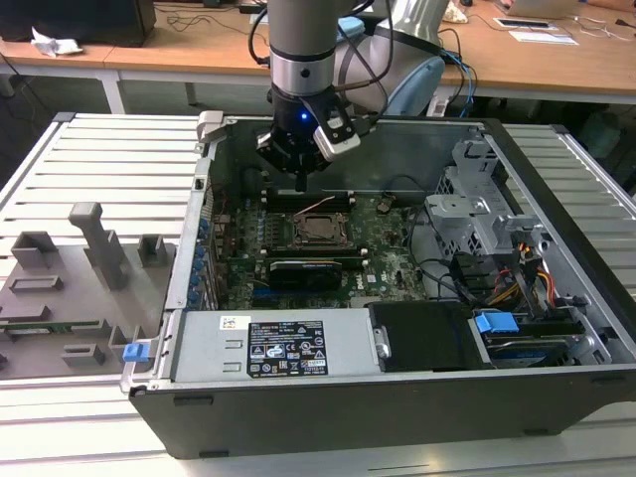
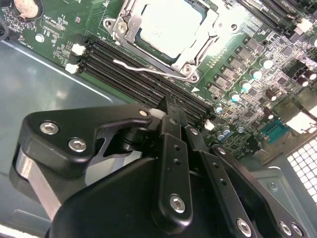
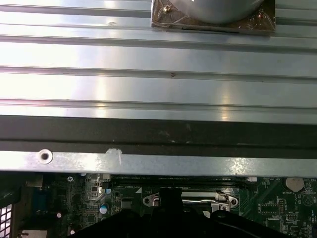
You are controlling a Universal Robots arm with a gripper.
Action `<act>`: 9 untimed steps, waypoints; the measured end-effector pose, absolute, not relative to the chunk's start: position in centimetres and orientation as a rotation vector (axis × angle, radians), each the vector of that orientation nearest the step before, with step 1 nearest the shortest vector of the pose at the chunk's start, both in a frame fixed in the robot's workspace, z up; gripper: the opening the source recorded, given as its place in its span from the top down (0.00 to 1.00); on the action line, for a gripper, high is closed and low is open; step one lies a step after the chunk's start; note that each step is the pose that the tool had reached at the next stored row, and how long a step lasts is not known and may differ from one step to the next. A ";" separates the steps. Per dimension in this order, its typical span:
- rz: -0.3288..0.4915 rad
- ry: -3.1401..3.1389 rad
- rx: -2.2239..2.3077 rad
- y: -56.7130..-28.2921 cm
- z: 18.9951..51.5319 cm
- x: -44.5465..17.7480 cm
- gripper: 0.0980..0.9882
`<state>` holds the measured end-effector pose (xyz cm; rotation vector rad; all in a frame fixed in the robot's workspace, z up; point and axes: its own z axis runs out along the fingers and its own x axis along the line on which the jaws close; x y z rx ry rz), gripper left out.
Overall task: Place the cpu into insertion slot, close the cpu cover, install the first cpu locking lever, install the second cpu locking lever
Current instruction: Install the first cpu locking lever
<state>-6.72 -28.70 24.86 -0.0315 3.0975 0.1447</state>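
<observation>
My second wrist view shows the cpu seated under the cpu cover, just beyond my clenched, empty fingers; the exterior view shows this too.

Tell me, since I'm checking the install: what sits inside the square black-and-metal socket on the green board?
The silvery-grey square cpu lies in the insertion slot, framed by the thin metal cpu cover. The socket's contacts beneath are hidden by the chip.

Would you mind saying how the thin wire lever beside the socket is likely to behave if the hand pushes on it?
The lever looks like thin bent wire, so it would probably flex springily, not stay rigid. Its shiny round surface may let the hand slip off. One end seems anchored at the socket, so it should pivot, not slide.
</observation>
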 end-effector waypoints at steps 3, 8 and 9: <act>0.166 3.096 -0.031 -28.8 24.7 -6.7 0.99; 0.158 3.097 -0.031 -28.8 24.3 -5.8 0.99; 0.156 3.097 -0.032 -28.8 24.2 -5.5 0.99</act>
